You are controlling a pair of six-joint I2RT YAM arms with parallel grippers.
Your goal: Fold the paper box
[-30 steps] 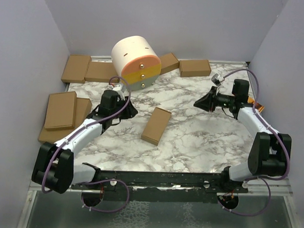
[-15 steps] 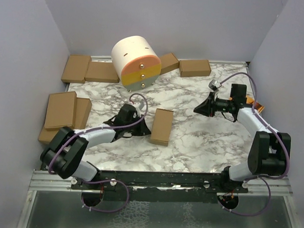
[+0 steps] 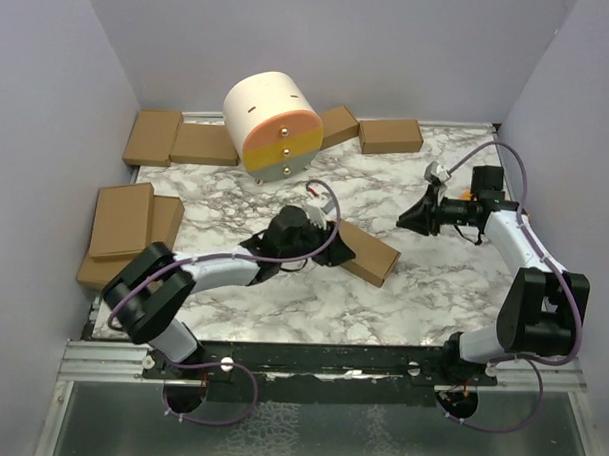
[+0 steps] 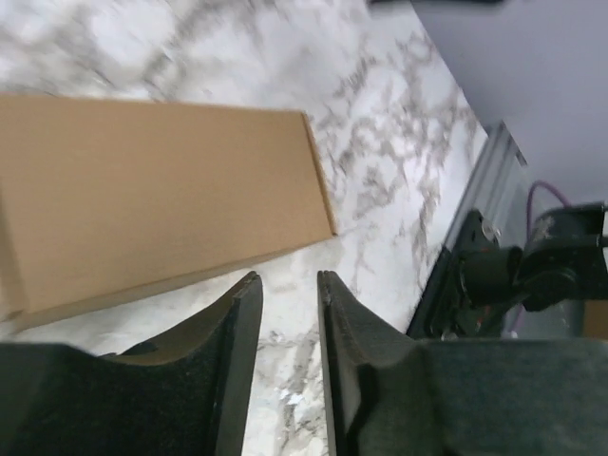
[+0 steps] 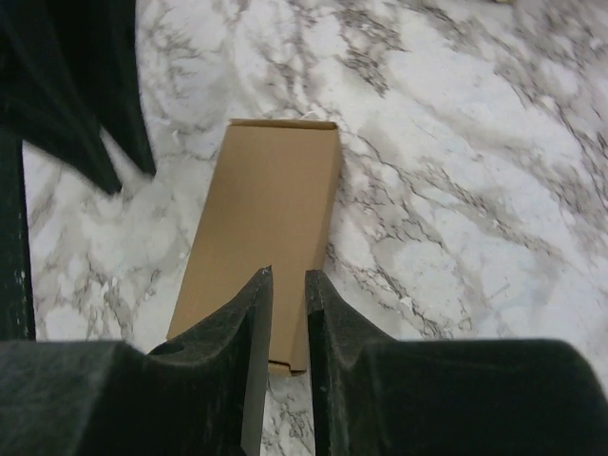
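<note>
1. Paper box [image 3: 372, 256]: a closed flat rectangle lying flat near the middle of the tabletop [image 3: 432, 293]. In the top view its long axis runs from far-left to near-right.
2. Left claw [image 3: 332, 247]: at the box's left end, touching or just beside it; cannot tell which. In the wrist view the box's long edge sits just beyond the tips and off to their left. Fingers are drawn nearly together, gripping nothing.
3. Right claw [image 3: 403, 221]: apart from the box, on its far-right side. In its wrist view the box lies ahead, lengthwise. Fingers are pinched close, empty.
4. Judgement: the left arm is nearer, so the next contact looks like its job.
</note>
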